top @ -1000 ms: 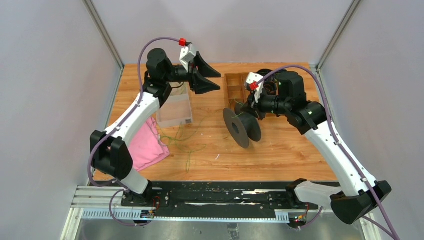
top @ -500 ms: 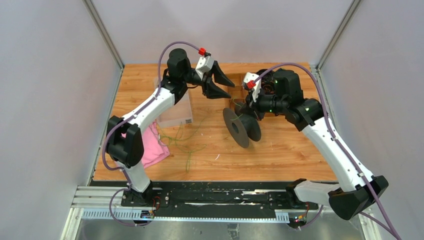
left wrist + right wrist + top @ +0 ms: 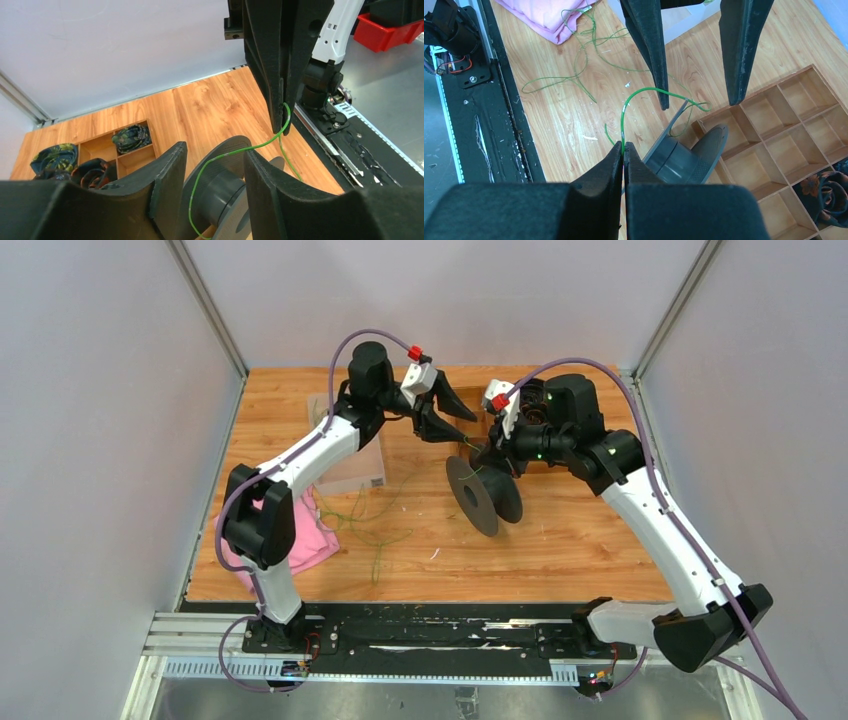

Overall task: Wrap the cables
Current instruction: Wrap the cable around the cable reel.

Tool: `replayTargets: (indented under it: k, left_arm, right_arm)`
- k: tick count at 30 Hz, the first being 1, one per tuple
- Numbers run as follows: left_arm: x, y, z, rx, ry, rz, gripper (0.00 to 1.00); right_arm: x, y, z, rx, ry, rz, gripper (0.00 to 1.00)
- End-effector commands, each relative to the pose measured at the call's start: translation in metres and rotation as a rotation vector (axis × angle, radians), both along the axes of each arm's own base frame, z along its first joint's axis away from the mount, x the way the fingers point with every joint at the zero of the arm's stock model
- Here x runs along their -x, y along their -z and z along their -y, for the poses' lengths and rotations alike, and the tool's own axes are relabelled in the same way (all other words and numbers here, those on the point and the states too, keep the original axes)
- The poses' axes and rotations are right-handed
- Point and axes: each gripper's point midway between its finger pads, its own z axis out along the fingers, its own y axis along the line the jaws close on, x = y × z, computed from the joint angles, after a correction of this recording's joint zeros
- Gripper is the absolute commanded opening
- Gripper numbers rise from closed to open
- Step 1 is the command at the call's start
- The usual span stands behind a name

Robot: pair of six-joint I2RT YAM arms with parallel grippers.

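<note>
A black spool (image 3: 485,492) stands on its edge at the table's middle. My right gripper (image 3: 482,452) is just above it, shut on a thin green cable (image 3: 644,91) that arcs from the pinched fingertips (image 3: 624,147) down to the spool's hub (image 3: 676,160). My left gripper (image 3: 466,427) is open and empty, its fingers (image 3: 651,55) close behind the held cable. In the left wrist view the cable (image 3: 235,152) runs between the open gripper's (image 3: 215,150) jaws, over the spool (image 3: 222,192). More cable (image 3: 372,528) lies loose on the table to the left.
A pink cloth (image 3: 298,530) lies at the left edge, with a clear plastic box (image 3: 355,468) behind it. A wooden compartment tray (image 3: 796,125) holding dark rolled items (image 3: 131,137) stands behind the spool. A black rail (image 3: 420,632) runs along the near edge.
My left arm has moved a little to the right, bringing its open gripper closer to the right gripper and spool. The right gripper has stayed shut on the cable.
</note>
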Motion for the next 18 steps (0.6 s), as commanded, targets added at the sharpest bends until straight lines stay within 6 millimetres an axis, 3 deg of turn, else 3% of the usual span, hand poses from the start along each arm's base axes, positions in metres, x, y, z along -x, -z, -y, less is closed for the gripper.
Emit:
replayTargets:
  k: [1, 7, 18]
  left_arm:
    - [0.007, 0.004, 0.008, 0.013, 0.033, 0.039, 0.47]
    - [0.013, 0.013, 0.011, 0.000, 0.044, 0.013, 0.33]
    - [0.020, 0.014, 0.008, -0.005, 0.057, 0.004, 0.19]
  right_arm:
    - [-0.002, -0.008, 0.002, -0.020, 0.011, -0.012, 0.01]
    - [-0.003, -0.007, 0.003, -0.013, 0.022, -0.008, 0.01]
    - [-0.011, -0.001, 0.014, 0.012, 0.086, 0.006, 0.01]
